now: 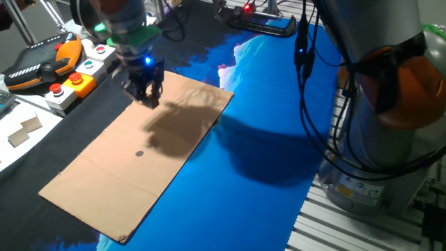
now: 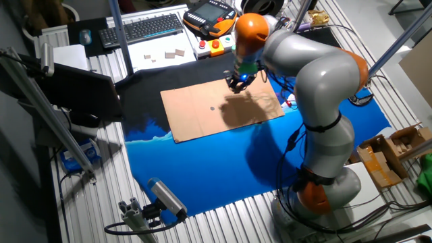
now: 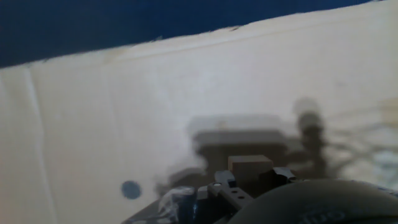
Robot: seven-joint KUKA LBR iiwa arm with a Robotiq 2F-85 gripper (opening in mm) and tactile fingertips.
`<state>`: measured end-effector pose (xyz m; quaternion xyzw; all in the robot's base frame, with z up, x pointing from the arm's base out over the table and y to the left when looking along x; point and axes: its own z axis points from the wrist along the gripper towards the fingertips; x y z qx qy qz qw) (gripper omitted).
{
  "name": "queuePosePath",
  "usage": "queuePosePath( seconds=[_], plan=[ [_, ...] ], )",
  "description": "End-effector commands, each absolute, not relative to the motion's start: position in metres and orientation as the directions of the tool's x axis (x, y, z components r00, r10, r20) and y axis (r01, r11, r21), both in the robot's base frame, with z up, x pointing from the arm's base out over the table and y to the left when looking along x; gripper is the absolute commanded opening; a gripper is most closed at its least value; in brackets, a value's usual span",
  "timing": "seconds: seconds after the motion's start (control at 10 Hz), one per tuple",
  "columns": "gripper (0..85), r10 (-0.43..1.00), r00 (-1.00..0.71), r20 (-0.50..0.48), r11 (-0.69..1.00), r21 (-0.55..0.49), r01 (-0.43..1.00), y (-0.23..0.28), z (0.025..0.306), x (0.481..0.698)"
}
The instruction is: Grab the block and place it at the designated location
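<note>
A flat brown cardboard sheet [image 2: 216,108] is seen lying on a blue cloth [image 2: 223,169] spread over the table. A small dark grey round dot [image 2: 212,108] is marked near the sheet's middle. The black two-finger gripper [image 2: 238,83] is held low over the sheet's far right part, well apart from the dot; a small brown block is held between its fingers. Behind the sheet, a black keyboard [image 2: 147,28] and an orange-and-black handheld pendant [image 2: 210,13] are placed.
</note>
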<state>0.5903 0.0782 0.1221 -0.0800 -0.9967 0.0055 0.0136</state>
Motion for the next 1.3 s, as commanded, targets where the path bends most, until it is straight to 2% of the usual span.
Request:
queuePosePath(
  seconds=[0.0, 0.6, 1.2],
  plan=[
    [0.7, 0.151, -0.988, 0.029, 0.989, -0.009, 0.151, 0.106, 0.117, 0.588],
    [0.7, 0.156, -0.987, 0.025, 0.988, 0.010, 0.157, 0.144, 0.095, 0.584],
    [0.7, 0.181, -0.983, 0.013, 0.983, 0.012, 0.181, 0.161, 0.082, 0.583]
  ],
)
